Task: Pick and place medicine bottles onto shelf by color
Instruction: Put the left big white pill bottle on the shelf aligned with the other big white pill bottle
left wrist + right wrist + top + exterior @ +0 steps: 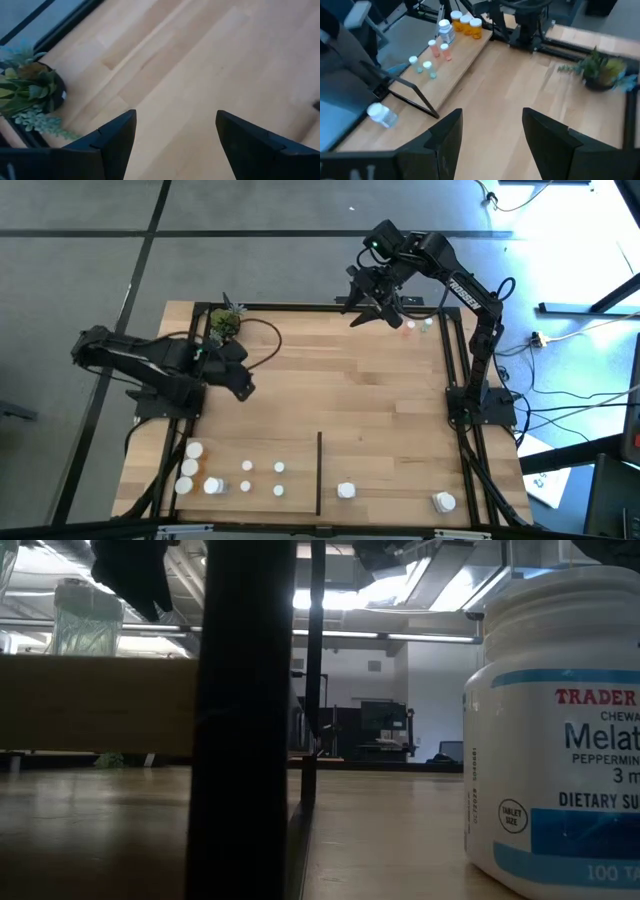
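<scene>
Left gripper [243,387] open, raised — right gripper [372,311] open, raised.

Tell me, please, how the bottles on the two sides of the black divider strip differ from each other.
In the high view, the group left of the divider strip holds many bottles; the right side holds only four. The left group includes orange-bodied bottles as the right wrist view shows; the two at the front right look white. The left group also includes very small bottles; the front right pair are larger. All have white caps, but only the left group sits on the shelf.
</scene>
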`<state>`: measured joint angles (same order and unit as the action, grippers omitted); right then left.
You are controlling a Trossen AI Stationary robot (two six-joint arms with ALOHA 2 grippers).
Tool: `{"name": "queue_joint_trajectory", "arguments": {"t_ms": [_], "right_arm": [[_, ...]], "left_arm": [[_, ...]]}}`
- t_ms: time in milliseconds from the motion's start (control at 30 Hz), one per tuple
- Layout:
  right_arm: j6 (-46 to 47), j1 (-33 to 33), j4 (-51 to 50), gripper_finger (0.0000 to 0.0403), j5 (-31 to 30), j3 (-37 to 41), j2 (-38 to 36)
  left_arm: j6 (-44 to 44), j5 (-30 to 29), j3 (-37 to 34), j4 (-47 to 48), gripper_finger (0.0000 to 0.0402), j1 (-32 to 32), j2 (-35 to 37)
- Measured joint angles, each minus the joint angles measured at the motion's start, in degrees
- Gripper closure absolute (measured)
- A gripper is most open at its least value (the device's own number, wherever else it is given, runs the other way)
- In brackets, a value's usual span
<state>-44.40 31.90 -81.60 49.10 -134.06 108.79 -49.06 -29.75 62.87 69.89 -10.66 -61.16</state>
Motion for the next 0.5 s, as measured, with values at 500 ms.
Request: {"name": "queue_joint_trajectory", "arguments": {"t_ms": [500], "right_arm": [[22.8, -2.5, -2.7, 0.0195, -8.7, 0.0, 0.0]], "left_arm": [[3.3, 0.2, 0.0, 0.0, 0.0134, 6.8, 0.4]]}}
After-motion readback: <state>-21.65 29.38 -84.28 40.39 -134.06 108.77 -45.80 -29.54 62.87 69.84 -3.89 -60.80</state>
